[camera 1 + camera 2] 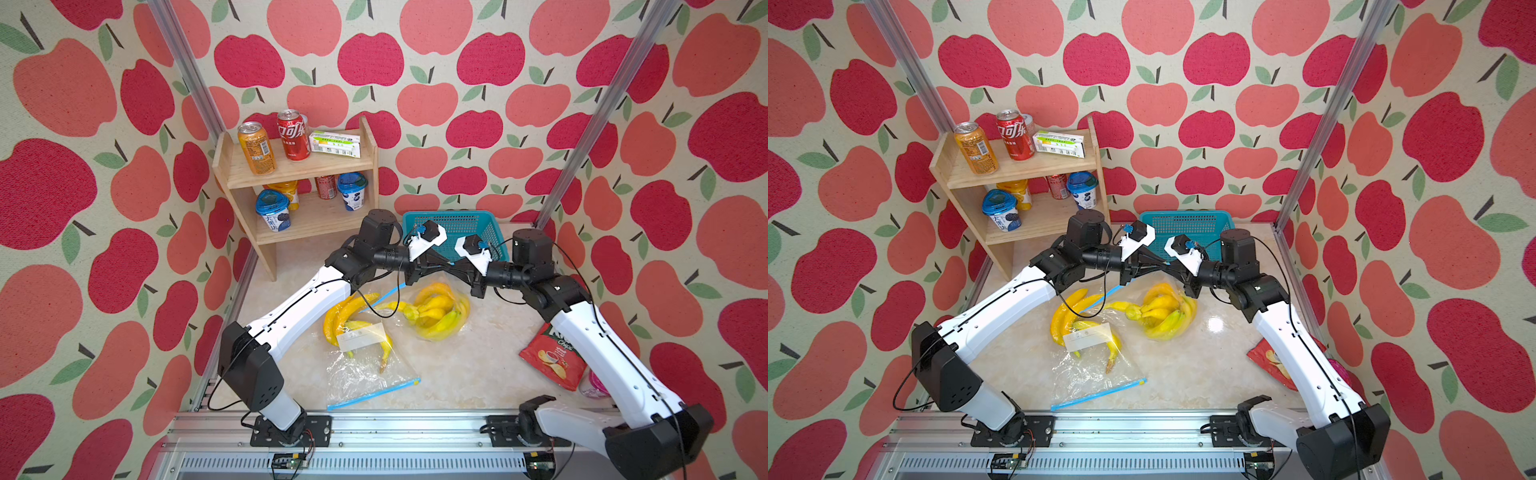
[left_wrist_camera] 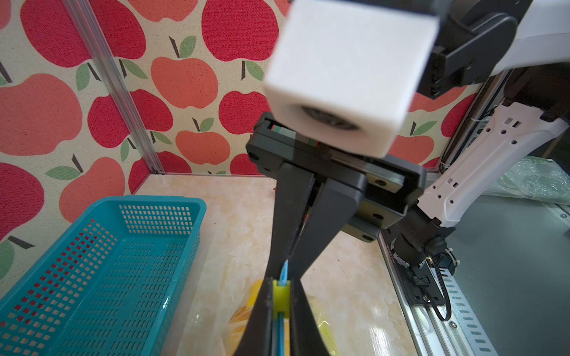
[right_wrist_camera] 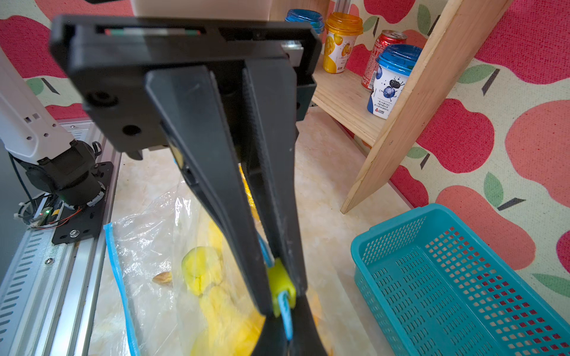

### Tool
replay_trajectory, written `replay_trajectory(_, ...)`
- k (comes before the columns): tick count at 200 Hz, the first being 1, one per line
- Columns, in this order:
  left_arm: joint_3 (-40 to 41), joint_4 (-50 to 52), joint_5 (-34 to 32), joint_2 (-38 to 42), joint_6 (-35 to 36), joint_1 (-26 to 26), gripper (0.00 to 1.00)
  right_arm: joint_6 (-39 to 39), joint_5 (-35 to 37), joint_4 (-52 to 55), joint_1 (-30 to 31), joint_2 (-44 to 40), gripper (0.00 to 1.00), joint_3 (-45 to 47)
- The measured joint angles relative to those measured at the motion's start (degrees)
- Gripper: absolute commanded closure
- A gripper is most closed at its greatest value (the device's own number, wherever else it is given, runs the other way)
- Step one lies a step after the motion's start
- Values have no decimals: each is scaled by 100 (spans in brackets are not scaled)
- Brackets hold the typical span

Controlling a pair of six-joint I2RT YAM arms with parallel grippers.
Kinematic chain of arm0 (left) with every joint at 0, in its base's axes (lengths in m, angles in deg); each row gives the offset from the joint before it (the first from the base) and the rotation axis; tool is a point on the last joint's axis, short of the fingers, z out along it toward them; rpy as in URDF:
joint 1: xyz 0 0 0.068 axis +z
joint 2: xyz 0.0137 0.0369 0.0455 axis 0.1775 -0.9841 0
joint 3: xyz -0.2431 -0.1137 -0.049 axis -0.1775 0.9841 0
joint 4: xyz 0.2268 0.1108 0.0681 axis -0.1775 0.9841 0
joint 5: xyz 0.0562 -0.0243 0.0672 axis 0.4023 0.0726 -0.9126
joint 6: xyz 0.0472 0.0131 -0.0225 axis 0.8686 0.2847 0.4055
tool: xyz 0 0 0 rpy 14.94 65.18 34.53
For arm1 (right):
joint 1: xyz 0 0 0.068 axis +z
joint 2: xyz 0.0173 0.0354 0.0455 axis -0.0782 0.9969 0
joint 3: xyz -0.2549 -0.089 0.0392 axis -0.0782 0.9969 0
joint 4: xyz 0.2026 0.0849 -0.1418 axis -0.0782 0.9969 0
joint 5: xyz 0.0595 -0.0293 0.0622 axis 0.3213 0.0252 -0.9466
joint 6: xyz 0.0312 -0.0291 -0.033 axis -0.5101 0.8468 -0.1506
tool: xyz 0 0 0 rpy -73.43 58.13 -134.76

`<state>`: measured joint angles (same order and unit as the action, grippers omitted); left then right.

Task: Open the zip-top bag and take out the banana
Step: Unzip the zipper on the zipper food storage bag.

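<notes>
A clear zip-top bag (image 1: 457, 328) (image 1: 1185, 291) holding a bunch of yellow bananas (image 1: 438, 311) (image 1: 1165, 313) lies mid-table, its top edge lifted. Both arms meet over it. My left gripper (image 2: 281, 286) (image 1: 449, 263) is shut on the yellow-green zip slider (image 2: 281, 296) (image 3: 279, 285). My right gripper (image 3: 288, 320) (image 1: 457, 266) faces it tip to tip, shut on the end of the blue zip strip (image 3: 287, 317) (image 2: 284, 271). In the right wrist view the bananas (image 3: 202, 271) show through the plastic below the jaws.
A second zip bag (image 1: 365, 365) with bananas lies nearer the front rail. A teal basket (image 1: 457, 224) (image 2: 101, 262) stands just behind the grippers. At back left is a wooden shelf (image 1: 299, 166) with cans and cups. A red chip bag (image 1: 552, 357) lies under the right arm.
</notes>
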<state>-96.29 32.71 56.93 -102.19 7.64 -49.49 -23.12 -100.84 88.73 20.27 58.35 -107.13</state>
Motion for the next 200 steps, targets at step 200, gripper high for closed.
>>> replay_trajectory(200, 363, 435, -387, 535, 197, 514, 93, -662, -380, -157, -1349, -229, 100, -11)
